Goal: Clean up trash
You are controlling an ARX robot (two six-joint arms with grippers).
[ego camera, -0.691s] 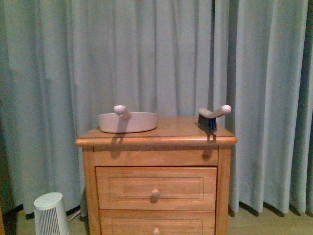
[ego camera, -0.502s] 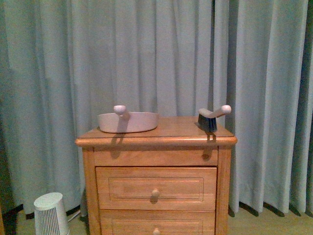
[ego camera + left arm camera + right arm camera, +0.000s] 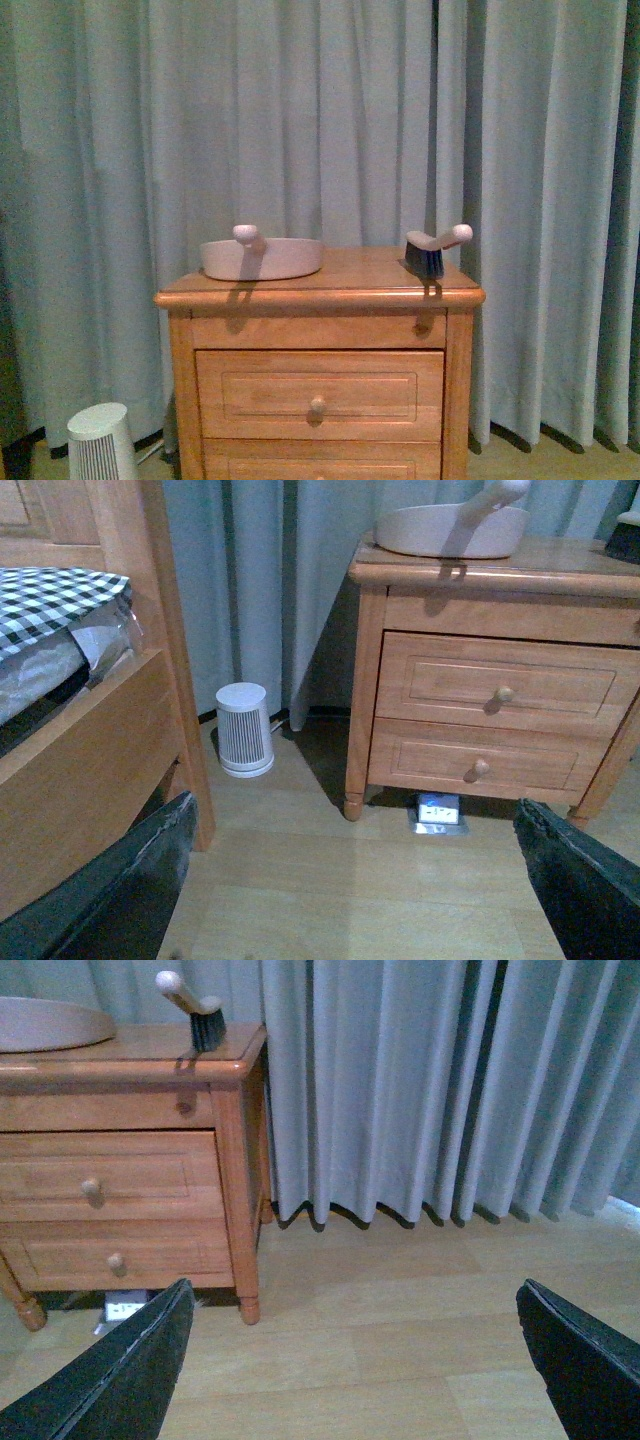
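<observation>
The nightstand (image 3: 320,297), dustpan (image 3: 262,258) and hand brush (image 3: 428,252) are sitting lower in the front view than before; the left gripper (image 3: 352,810) and right gripper (image 3: 355,1290) are gaping wide.

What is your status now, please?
Left pincer open, right pincer open, both empty. Trash wad not seen. Dustpan, brush sit on nightstand.

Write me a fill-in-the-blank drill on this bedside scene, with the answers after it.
In the front view, the dustpan lies ___ of the brush. The nightstand has ___ knobbed drawers. The white ribbed canister stands on the ___.
Missing: left; two; floor.
</observation>
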